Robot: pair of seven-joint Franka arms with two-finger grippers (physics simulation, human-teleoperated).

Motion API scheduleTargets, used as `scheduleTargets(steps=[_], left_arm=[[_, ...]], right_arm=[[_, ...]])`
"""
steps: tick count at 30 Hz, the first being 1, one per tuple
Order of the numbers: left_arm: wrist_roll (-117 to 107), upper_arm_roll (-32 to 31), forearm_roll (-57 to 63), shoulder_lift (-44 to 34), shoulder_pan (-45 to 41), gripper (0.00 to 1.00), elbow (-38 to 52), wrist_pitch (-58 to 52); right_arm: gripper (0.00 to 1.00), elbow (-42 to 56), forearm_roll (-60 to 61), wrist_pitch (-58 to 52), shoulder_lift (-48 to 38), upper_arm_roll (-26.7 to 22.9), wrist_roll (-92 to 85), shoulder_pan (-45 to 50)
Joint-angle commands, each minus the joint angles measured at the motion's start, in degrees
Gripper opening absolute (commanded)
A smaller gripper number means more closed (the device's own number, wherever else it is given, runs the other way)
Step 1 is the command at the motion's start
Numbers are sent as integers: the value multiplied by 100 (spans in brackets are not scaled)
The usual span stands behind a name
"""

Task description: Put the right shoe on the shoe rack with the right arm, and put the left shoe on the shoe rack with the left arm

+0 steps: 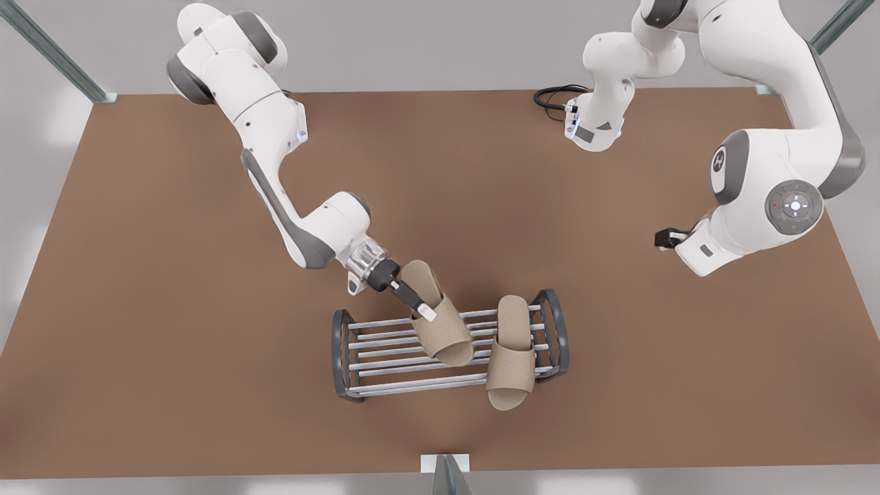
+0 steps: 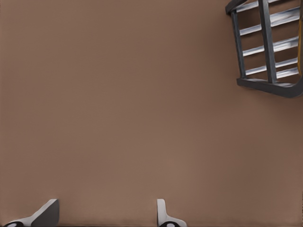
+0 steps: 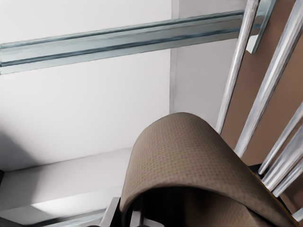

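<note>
The shoe rack [image 1: 385, 357] stands near the table's front middle, pale bars between dark arched ends. One tan slipper [image 1: 512, 350] lies across the rack at the front view's right end, its toe hanging over the front bar. A second tan slipper [image 1: 436, 316] is held tilted above the rack's middle bars, and my right gripper [image 1: 419, 306] is shut on its side. Its strap [image 3: 189, 156] sits close up in the right wrist view, beside the rack bars [image 3: 277, 85]. My left gripper [image 1: 663, 238] waits open at the front view's right, fingers [image 2: 163, 215] apart over bare table, the rack's end [image 2: 265, 47] farther off.
A black cable [image 1: 553, 96] coils at the table's back edge by the arm's base. Metal frame posts [image 1: 62, 55] stand at the back corners and a bracket [image 1: 445, 467] at the front edge. The brown table [image 1: 172, 330] is bare on both sides of the rack.
</note>
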Motion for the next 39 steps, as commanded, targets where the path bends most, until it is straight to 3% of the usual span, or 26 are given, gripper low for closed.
scheduleTargets(steps=[1,13,15,17,19,20,39], left_arm=[[-1478,-2,9,-10,-56,100,3,-162],[-1487,-11,-53,-54,-153,100,3,-153],[-1487,-11,-53,-54,-153,100,3,-153],[-1487,-11,-53,-54,-153,100,3,-144],[-1487,-11,-53,-54,-144,100,3,-144],[-1487,-11,-53,-54,-153,100,3,-145],[-1830,-29,-62,-151,-241,100,-24,-171]], right_arm=[[21,24,-6,-9,48,-16,-824,-15],[21,296,-24,0,382,-324,-842,11],[46,296,-33,-9,391,-350,-842,11],[51,296,-50,-17,435,-367,-842,11],[78,288,-59,-70,452,-385,-842,20],[100,288,-59,-70,452,-385,-842,20],[100,200,-94,-79,241,-394,-842,55]])
